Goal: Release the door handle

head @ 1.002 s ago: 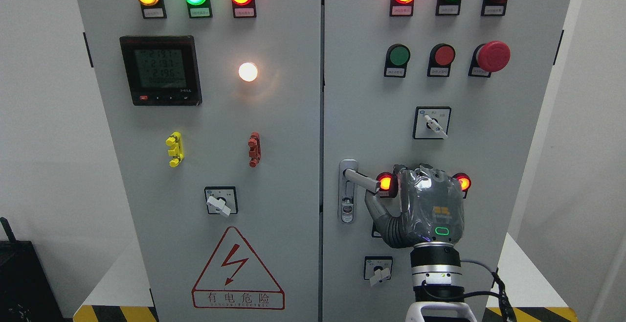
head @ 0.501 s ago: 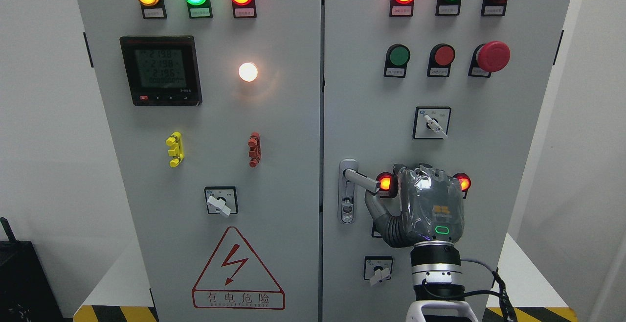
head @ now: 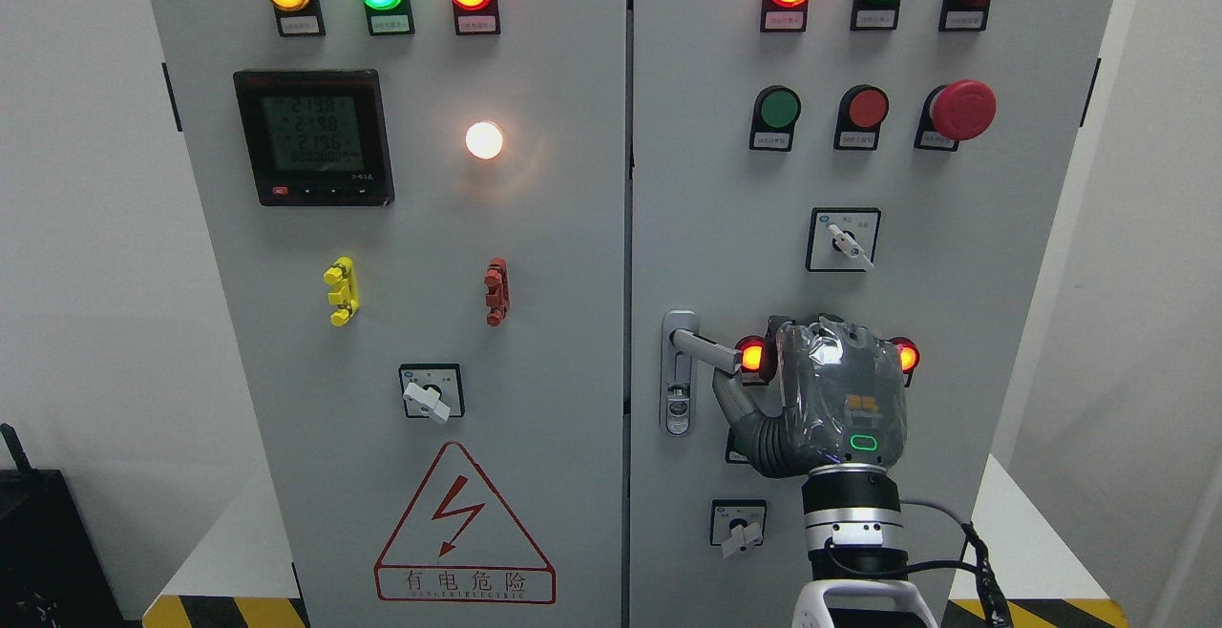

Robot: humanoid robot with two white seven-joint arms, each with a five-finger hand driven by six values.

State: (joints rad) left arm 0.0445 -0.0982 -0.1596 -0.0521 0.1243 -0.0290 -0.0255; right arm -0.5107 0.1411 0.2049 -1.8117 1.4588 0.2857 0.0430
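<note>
right hand [head: 829, 397] up, beside door handle [head: 705, 349]

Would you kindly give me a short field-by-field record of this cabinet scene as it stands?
setting: grey electrical cabinet with two doors, seen from the head camera
task object: door handle on the right door, lever pointing right, slightly downward
right hand: raised in front of the right door, back toward the camera, just right of the lever tip
contact: thumb lies below the lever; whether it touches cannot be told
fingers: hidden behind the hand
left hand: out of view
nearby: lit red lamp beside the hand
</note>
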